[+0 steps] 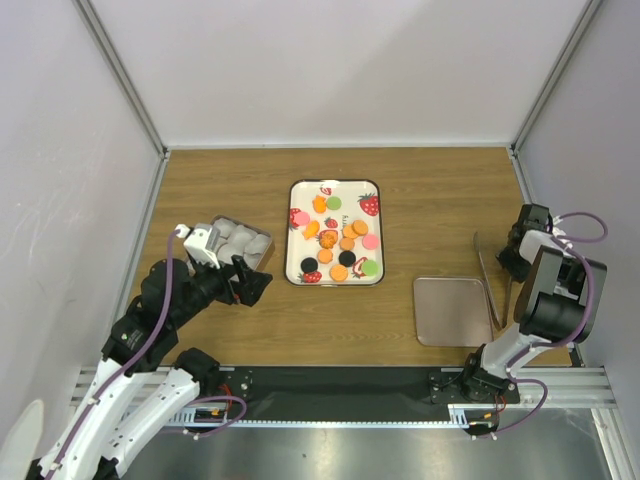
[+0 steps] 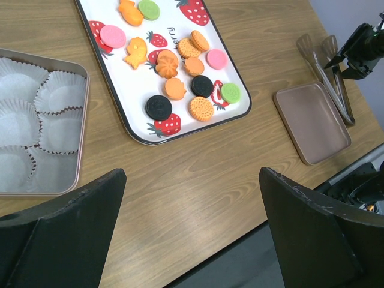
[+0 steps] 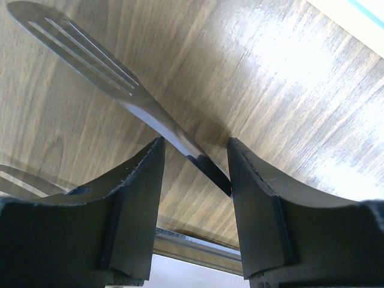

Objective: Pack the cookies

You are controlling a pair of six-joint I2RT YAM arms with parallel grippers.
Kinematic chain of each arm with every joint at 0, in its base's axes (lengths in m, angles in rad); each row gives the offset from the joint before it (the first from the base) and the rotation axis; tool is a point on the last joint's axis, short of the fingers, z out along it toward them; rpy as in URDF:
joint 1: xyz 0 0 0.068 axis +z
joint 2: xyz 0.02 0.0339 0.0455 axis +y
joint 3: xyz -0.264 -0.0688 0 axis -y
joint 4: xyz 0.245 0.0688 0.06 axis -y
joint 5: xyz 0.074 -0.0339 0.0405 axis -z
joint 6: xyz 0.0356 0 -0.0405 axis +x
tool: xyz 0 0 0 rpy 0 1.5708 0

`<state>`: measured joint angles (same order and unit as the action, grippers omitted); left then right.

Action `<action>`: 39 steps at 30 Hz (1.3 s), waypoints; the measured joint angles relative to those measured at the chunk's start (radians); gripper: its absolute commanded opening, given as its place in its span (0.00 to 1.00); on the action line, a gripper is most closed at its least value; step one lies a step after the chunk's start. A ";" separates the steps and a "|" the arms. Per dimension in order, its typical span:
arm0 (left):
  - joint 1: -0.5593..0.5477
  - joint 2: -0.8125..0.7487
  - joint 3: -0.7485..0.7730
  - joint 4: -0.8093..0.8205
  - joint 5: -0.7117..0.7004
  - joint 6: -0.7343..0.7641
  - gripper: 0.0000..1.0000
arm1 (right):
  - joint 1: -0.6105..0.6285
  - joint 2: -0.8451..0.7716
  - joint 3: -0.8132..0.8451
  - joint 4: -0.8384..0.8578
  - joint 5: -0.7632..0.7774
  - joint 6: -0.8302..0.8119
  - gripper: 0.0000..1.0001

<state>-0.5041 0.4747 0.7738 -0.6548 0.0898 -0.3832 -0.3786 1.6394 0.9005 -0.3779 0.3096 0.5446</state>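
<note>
The cookies (image 1: 340, 240) lie scattered on a white strawberry-print tray (image 1: 335, 182) at mid-table: orange, pink, green and black discs (image 2: 174, 60). My left gripper (image 2: 192, 174) hovers open over bare wood near the table's front edge, just in front of a tin of white paper cups (image 2: 42, 120). My right gripper (image 3: 195, 147) is down at the metal tongs (image 3: 114, 78) on the right. Its jaws stand half-open on either side of one tong arm, with a gap still showing.
A flat brown lid (image 1: 452, 310) lies right of the tray (image 2: 132, 84), with the tongs (image 1: 487, 280) along its right side. The tin (image 1: 240, 240) sits left of the tray. Grey walls enclose the table on three sides.
</note>
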 measured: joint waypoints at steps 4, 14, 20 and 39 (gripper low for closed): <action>0.000 -0.011 0.000 0.000 0.000 0.000 1.00 | 0.034 0.014 0.015 -0.007 0.053 -0.012 0.52; 0.000 -0.012 0.000 0.001 0.000 0.000 1.00 | 0.101 0.082 0.086 -0.026 0.157 -0.080 0.49; 0.000 -0.021 0.000 0.002 0.000 0.000 1.00 | 0.134 0.150 0.158 -0.037 0.200 -0.140 0.39; 0.000 -0.039 -0.001 0.002 0.004 0.001 1.00 | 0.176 0.292 0.323 -0.071 0.309 -0.264 0.06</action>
<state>-0.5045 0.4358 0.7731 -0.6525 0.0940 -0.3824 -0.2028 1.9312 1.2232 -0.4484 0.6182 0.2802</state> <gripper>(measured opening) 0.996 0.172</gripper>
